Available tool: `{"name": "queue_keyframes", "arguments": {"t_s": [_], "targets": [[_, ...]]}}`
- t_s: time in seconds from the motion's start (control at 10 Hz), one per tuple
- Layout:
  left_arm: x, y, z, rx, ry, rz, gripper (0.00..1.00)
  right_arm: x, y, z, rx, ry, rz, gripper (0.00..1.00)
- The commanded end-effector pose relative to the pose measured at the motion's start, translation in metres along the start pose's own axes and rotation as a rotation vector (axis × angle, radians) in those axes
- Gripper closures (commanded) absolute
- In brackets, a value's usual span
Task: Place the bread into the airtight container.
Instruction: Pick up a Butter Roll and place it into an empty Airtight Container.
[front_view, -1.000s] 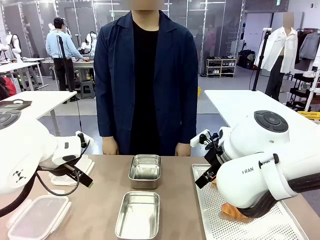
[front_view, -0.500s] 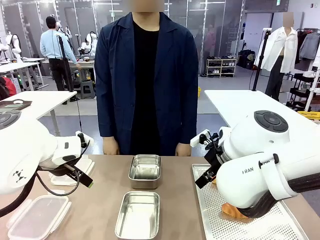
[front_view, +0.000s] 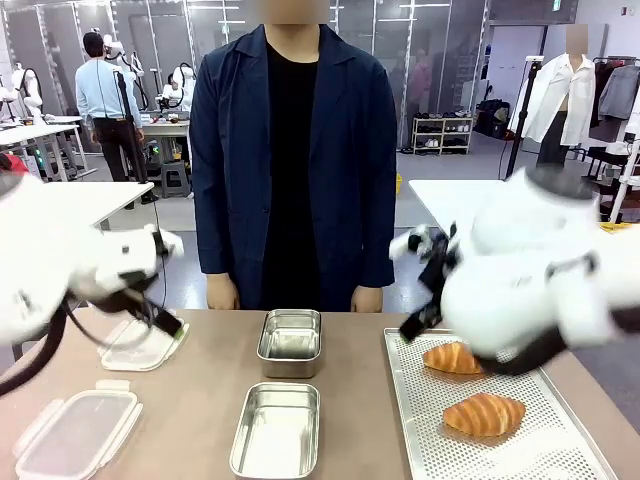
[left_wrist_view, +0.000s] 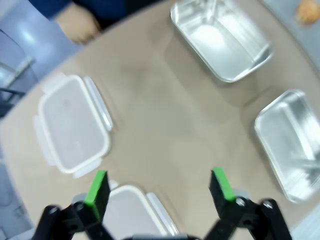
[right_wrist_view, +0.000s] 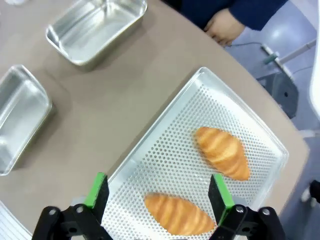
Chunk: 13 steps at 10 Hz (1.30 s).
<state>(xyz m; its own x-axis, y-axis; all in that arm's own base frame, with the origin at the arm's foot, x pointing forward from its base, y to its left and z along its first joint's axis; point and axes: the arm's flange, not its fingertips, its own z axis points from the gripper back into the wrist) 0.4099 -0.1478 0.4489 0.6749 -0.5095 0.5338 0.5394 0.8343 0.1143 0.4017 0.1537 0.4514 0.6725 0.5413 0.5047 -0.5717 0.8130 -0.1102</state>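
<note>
Two golden bread rolls lie on a perforated metal tray (front_view: 425, 440) at the right: one farther back (front_view: 452, 357) (right_wrist_view: 221, 151), one nearer (front_view: 484, 413) (right_wrist_view: 179, 212). Two lidless steel airtight containers stand mid-table, one far (front_view: 290, 338) (right_wrist_view: 97, 27) (left_wrist_view: 220, 37) and one near (front_view: 277, 428) (right_wrist_view: 17, 117) (left_wrist_view: 292, 140). My right gripper (right_wrist_view: 159, 190) hangs open high above the tray's (right_wrist_view: 170, 145) left side, holding nothing. The left gripper (left_wrist_view: 159, 186) is also open and empty, high over the table's left part.
Two translucent clip-on lids lie at the left, one far (front_view: 142, 345) (left_wrist_view: 72, 125) and one near (front_view: 78, 432) (left_wrist_view: 135, 210). A person stands at the far edge, hands (right_wrist_view: 227, 25) at their sides. Bare tabletop lies between the lids and the containers.
Both arms have swung upward and are blurred. The right arm has lifted off the tray, uncovering both bread rolls. Both grippers stay open.
</note>
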Motion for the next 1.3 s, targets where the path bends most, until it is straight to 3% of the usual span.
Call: {"name": "queue_keyframes", "arguments": {"t_s": [0.0,0.2,0.3,0.7,0.9,1.2], "targets": [[0.041,0.034,0.105,-0.127,0.018,0.009,0.0,0.031,-0.042,0.105,0.093,0.013,-0.009,0.0],[0.062,0.059,0.211,-0.121,0.002,-0.015,0.0,0.029,-0.071,0.198,0.128,0.06,0.009,0.0],[0.062,0.069,0.265,-0.146,-0.015,-0.011,0.0,0.017,-0.084,0.246,0.149,0.022,0.042,0.0],[0.005,0.09,0.393,-0.184,-0.078,0.028,0.0,-0.076,-0.097,0.374,0.131,-0.054,0.057,0.0],[-0.024,0.091,0.428,-0.128,-0.075,0.065,0.0,-0.116,-0.097,0.422,0.061,-0.076,0.01,0.0],[-0.049,0.09,0.431,-0.111,-0.086,0.099,0.0,-0.135,-0.098,0.433,0.042,-0.102,-0.004,0.0]]}}
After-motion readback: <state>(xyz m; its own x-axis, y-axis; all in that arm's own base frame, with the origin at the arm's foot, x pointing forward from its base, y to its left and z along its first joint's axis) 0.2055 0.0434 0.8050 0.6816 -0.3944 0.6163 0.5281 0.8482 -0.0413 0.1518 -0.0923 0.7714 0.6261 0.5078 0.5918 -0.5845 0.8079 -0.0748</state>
